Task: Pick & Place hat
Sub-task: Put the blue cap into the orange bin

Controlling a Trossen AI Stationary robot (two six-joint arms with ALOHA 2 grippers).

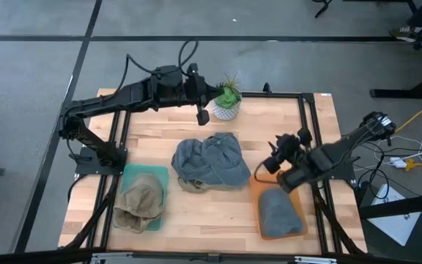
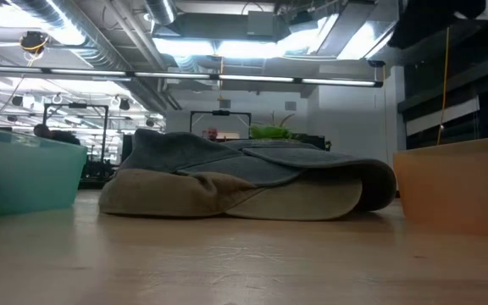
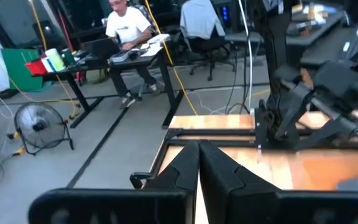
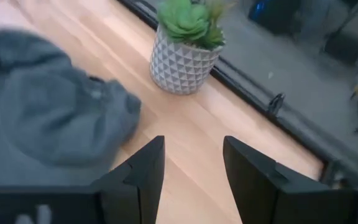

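Hat pile [image 1: 211, 162] sits mid-frame, potted plant [image 1: 227, 102] above it, one tray [image 1: 160, 176] lower left, another [image 1: 256, 192] lower right.

Even, diffuse overhead lighting; the table [image 1: 218, 139] is bright and shadows beneath the grey hats [image 1: 211, 161] are soft and short. In the low view, ceiling light strips [image 2: 219, 47] glare white, and the near tabletop and orange tray [image 2: 460, 191] are out of focus. The left wrist view is soft throughout. The right wrist view blurs the hat [image 4: 48, 106].
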